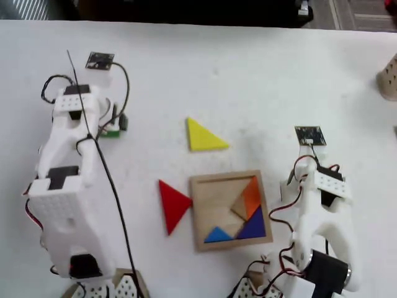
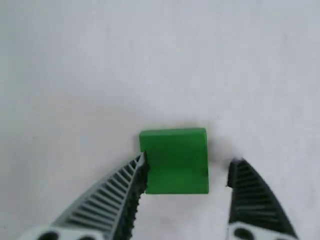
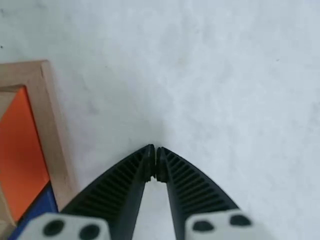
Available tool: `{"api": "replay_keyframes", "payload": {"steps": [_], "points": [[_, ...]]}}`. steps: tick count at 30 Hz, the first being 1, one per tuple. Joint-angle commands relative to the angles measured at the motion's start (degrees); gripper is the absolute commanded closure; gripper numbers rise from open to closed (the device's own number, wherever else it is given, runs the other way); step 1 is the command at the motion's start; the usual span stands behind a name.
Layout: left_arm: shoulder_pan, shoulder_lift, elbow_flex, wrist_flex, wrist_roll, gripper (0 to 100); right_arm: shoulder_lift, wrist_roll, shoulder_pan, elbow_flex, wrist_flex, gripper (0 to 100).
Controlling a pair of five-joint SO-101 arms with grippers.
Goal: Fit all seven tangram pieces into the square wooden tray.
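The square wooden tray (image 1: 198,214) lies at the front middle of the table, holding an orange piece (image 1: 251,194), a dark blue triangle (image 1: 254,225), a light blue triangle (image 1: 217,234) and a wood-coloured piece (image 1: 239,208). A red triangle (image 1: 172,203) touches the tray's left side, and a yellow triangle (image 1: 203,136) lies behind it. The green square (image 2: 175,160) rests flat on the table between the fingers of my open left gripper (image 2: 187,167); one finger (image 2: 127,187) touches its edge and the other stands apart. My right gripper (image 3: 155,152) is shut and holds nothing, just right of the tray's frame (image 3: 47,115).
The left arm's body (image 1: 65,186) and its black cable (image 1: 108,180) take up the table's left side. The right arm (image 1: 319,198) stands right of the tray. A perforated tan object (image 1: 388,77) sits at the far right edge.
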Motion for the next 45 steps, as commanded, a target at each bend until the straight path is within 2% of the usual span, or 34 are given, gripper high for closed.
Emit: {"api": "replay_keyframes", "payload": {"steps": [1, 8, 19, 26, 33, 45], "points": [[-0.9, -4.9, 2.3, -2.5, -0.7, 67, -2.5, 0.5, 0.2, -0.3, -0.2, 98.1], [-1.2, -3.8, 1.8, -3.4, -0.4, 67, -2.5, 0.5, 0.2, -0.3, -0.2, 98.1], [-4.6, 0.4, -5.1, 0.5, 3.2, 67, -2.5, 0.5, 0.1, -0.3, -0.2, 98.1], [0.5, 0.7, -4.9, 2.5, -5.4, 67, -2.5, 0.5, 0.1, -0.3, -0.2, 98.1], [0.8, 0.7, -4.2, 2.0, -6.0, 75, -2.5, 0.5, 0.1, -0.3, -0.2, 98.1], [0.7, 0.5, -3.9, 2.0, -5.9, 76, -2.5, 0.5, 0.1, -0.3, -0.3, 98.1]]}}
